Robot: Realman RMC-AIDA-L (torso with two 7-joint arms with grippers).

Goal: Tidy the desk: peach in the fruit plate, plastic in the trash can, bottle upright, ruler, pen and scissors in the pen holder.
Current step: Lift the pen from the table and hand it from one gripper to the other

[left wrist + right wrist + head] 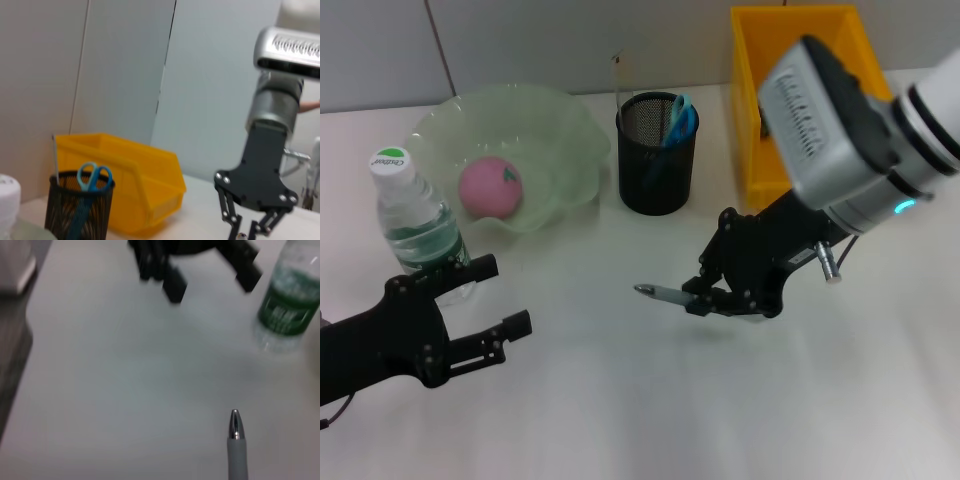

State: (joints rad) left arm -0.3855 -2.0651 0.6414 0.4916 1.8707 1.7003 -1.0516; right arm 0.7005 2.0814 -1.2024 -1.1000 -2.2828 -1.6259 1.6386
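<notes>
Grey pen (pixel 665 294) is lying horizontal at frame centre, pinched in the right end effector (pixel 705 297), with the pen holder (pixel 657 153) directly above; left end effector (pixel 498 300) is idling wide, lower left.

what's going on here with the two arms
A two-armed robot is tidying a desk. The right gripper is shut on a pen, holding it roughly level above the table. The left gripper is open beside the upright water bottle. The peach already sits in the green fruit plate, and the blue-handled scissors stand in the black mesh pen holder. A yellow bin stands behind, next to the holder.
</notes>
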